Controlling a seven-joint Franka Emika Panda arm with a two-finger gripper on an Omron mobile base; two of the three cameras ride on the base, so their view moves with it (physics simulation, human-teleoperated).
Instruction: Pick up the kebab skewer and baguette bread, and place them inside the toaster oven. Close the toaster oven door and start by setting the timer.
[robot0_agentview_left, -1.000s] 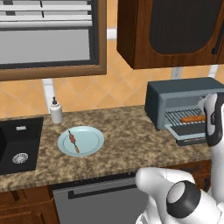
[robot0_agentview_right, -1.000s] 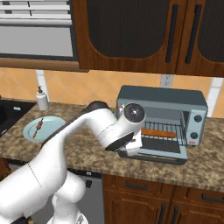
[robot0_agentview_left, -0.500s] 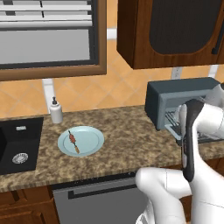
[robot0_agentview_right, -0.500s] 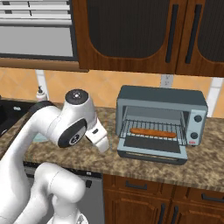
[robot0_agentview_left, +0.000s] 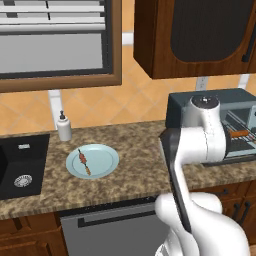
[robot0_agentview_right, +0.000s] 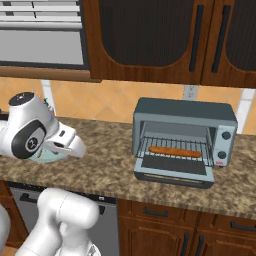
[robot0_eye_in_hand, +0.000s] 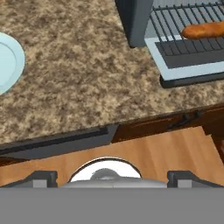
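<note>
Looking at the plate (robot0_agentview_left: 102, 161), you see the skewer (robot0_agentview_left: 83, 161) lying at its 9 o'clock side; the baguette (robot0_agentview_right: 175, 151) rests on the rack inside the toaster oven (robot0_agentview_right: 184, 112), door (robot0_agentview_right: 172, 177) down. Your gripper (robot0_eye_in_hand: 111, 177) is wide apart, holding nothing.

Speckled stone counter (robot0_agentview_left: 135, 145), glossy pale plate (robot0_agentview_left: 102, 162), matt painted-metal toaster oven (robot0_agentview_right: 185, 112), dark wood cabinets (robot0_agentview_right: 150, 40).

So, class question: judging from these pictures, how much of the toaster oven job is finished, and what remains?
Done: the baguette bread lies on the rack inside the toaster oven. In hand: nothing; the gripper has its jaws open and empty above the counter edge. Left: the kebab skewer sits on the plate, the toaster oven door hangs open, and the timer is unset.
</note>
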